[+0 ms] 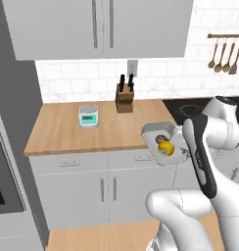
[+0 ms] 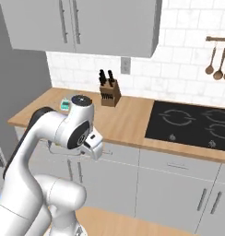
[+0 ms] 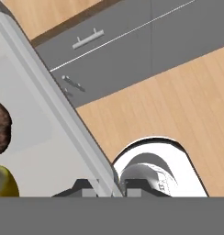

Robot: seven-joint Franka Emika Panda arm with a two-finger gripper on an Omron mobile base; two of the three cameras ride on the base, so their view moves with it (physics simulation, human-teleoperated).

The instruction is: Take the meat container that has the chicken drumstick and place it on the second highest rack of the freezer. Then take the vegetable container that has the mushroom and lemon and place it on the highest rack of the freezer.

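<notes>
The vegetable container (image 1: 152, 131) is a pale grey tray hanging just past the counter's front edge, in front of the lower cabinets. Inside it lie the yellow lemon (image 1: 166, 147) and the brownish mushroom (image 1: 161, 139). In the hand view the tray's long rim (image 3: 58, 108) runs diagonally, with the mushroom (image 3: 1, 128) and lemon (image 3: 3, 181) at the left edge. My gripper (image 3: 109, 189) is shut on that rim, one dark fingertip on each side of it. My forearm hides the hand in the left base view. The meat container, the chicken drumstick and the freezer are out of view.
On the wooden counter (image 1: 62, 127) stand a knife block (image 1: 125, 95) and a small kitchen scale (image 1: 88, 116). A black cooktop (image 2: 192, 122) lies to the right, with wooden spoons (image 1: 224, 56) hanging above it. Upper cabinets (image 1: 99, 27) overhang the counter. Wooden floor (image 3: 178, 101) lies below.
</notes>
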